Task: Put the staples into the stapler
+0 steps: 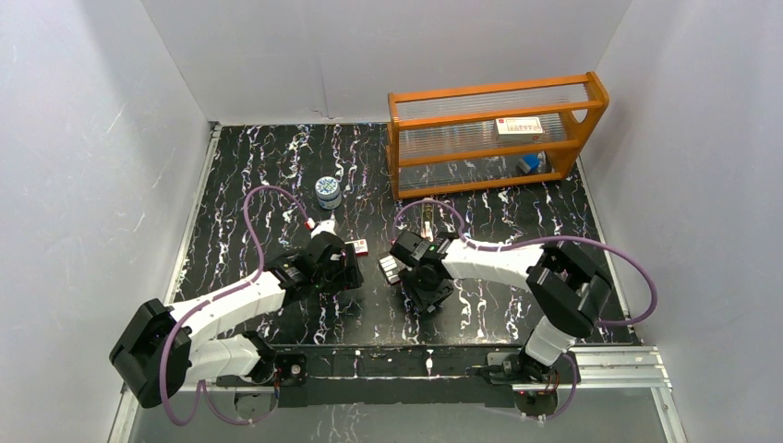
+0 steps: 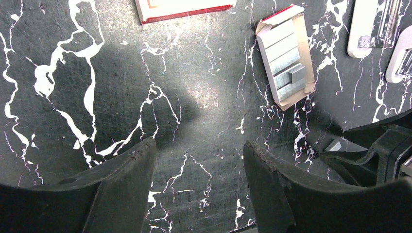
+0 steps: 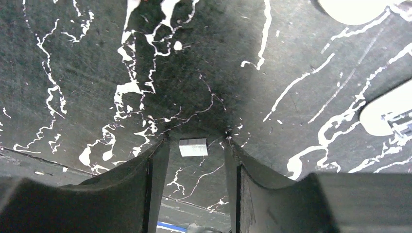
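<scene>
A small silver block of staples (image 3: pixel 193 147) lies flat on the marbled table, between the fingertips of my right gripper (image 3: pixel 195 143). The jaws stand open, with a gap on either side of the block. More staples (image 2: pixel 287 63) fill an open cardboard tray (image 1: pixel 391 269) between the two grippers. My left gripper (image 2: pixel 197 158) hangs open over bare table with nothing in it. The beige stapler (image 2: pixel 371 26) lies opened past the tray, its metal channel showing, and appears in the overhead view as the stapler (image 1: pixel 427 222). In that view my left gripper (image 1: pixel 343 268) and right gripper (image 1: pixel 417 277) flank the tray.
A red-and-white box sleeve (image 2: pixel 184 7) lies near the left gripper. A second pale stapler part (image 2: pixel 401 60) rests beside the first. A round lidded container (image 1: pixel 327 191) stands further back, and an orange-framed rack (image 1: pixel 494 129) fills the back right.
</scene>
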Robot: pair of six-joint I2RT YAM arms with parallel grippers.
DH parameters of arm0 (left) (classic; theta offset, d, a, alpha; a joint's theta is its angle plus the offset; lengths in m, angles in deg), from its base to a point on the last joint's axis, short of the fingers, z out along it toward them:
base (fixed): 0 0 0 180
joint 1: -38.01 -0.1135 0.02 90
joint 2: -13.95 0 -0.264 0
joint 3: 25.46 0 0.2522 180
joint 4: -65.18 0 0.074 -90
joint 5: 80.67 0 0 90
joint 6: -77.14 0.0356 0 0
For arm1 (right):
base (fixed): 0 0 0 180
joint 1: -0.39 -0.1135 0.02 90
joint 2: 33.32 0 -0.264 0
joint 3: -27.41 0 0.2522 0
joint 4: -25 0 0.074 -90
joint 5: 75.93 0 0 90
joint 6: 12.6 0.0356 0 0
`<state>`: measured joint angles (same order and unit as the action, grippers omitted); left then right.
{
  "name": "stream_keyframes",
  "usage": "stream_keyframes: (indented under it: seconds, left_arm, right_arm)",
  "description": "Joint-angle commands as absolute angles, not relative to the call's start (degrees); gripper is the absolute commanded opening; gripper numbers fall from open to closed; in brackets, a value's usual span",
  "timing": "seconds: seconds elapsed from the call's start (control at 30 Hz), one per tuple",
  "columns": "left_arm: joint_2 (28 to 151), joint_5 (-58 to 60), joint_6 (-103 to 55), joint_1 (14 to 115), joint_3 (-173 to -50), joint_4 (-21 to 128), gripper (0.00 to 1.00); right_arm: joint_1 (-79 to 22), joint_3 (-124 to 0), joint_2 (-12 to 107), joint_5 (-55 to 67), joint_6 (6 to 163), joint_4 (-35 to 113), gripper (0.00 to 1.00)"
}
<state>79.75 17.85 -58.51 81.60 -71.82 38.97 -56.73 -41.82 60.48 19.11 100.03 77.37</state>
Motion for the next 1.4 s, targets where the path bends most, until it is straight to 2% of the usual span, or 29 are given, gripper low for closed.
stream_keyframes:
  seconds: [0.0,0.2,0.37,0.73,1.1,1.37]
  left_arm:
    - [78.2,19.88,-58.33,81.26,-72.75,37.79,0.63]
    - [76.89,19.26,-59.04,81.28,-71.68,38.61,0.63]
    - [76.8,19.08,-58.63,81.25,-71.65,38.5,0.63]
    - [77.01,18.48,-58.34,81.27,-70.88,39.6,0.64]
    - [77.91,17.8,-58.34,81.24,-70.51,40.58,0.63]
    - [78.02,17.52,-58.41,81.29,-70.24,41.06,0.63]
  right_arm:
    - [-57.09,-43.94,56.4,23.53,106.76,79.39,0.56]
    - [-57.41,-37.55,48.2,29.39,130.65,76.43,0.6]
    - [-57.88,-34.87,46.78,31.44,139.84,74.23,0.57]
    - [-59.62,-37.12,53.89,31.74,141.52,78.0,0.54]
    - [-59.77,-34.43,52.31,30.13,140.77,79.39,0.4]
    - [-59.8,-32.57,49.85,29.43,137.41,79.15,0.39]
